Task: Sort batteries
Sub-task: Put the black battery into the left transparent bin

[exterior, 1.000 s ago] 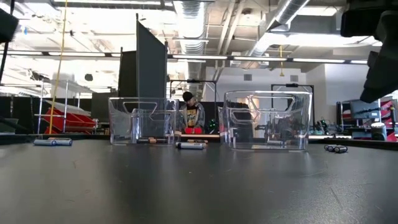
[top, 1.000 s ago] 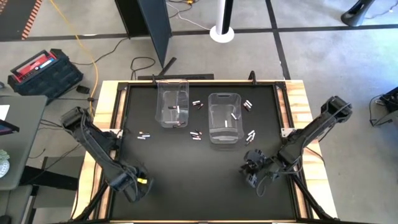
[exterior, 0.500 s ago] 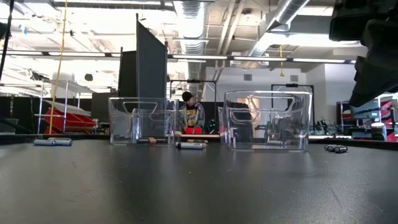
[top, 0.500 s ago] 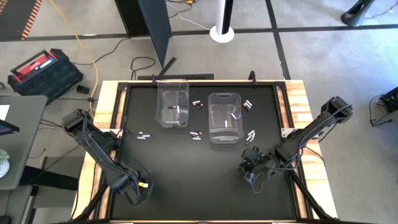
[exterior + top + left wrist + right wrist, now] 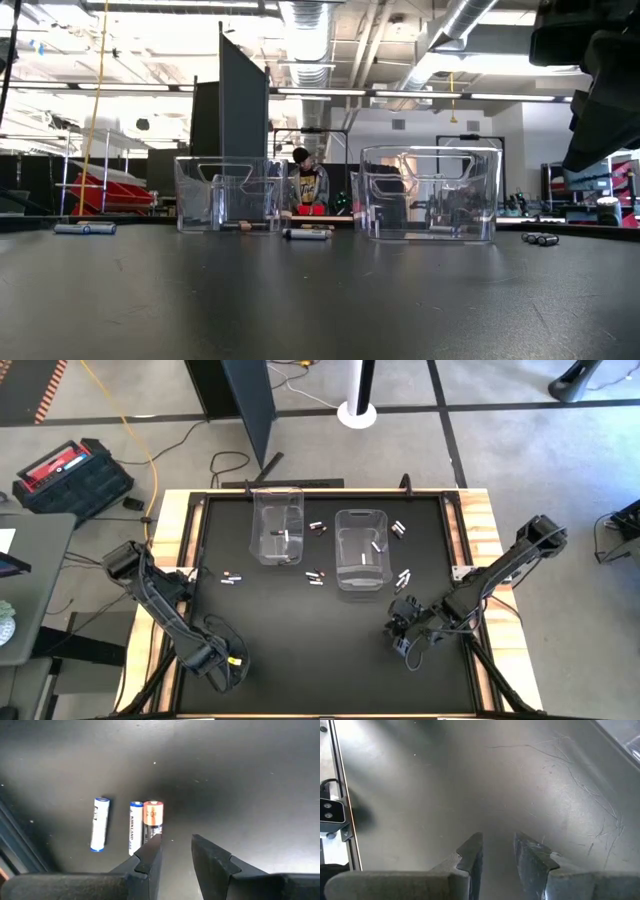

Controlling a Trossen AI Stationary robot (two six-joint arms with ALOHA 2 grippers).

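Black matte tabletop (image 5: 300,650) w/ a wood frame (image 5: 170,540) round it. Your left gripper (image 5: 228,663) sits low near the table's left-front corner, close to the frame edge; fingers narrow, a small gap, nothing held. Ahead of its fingertips in the left wrist view lie three AA cells (image 5: 128,825): two white/blue, one copper-top touching the middle one, all apart from the fingers.

Your right gripper (image 5: 405,636) hovers over bare mat toward the right-front, fingers also narrow w/ a slim gap, empty. Ahead of it is scratched black surface only; a clear bin's corner (image 5: 625,740) is cut off at that view's edge.

Beyond the right gripper stand two clear bins: left bin (image 5: 277,525) and right bin (image 5: 361,548), each w/ a few cells inside; exact count hard to make out. Loose batteries (image 5: 404,577) lie just beside the right bin, nearest your right gripper; more btwn the bins (image 5: 318,527) and near the left bin's front (image 5: 316,577).

Open mat btwn both grippers, wide room to move.

Low view: bins in a row, a cell (image 5: 307,234) btwn them, right arm a dark mass (image 5: 600,80) cut off up top. A person (image 5: 306,182) is seated well behind the table; warehouse ceiling ducts above.
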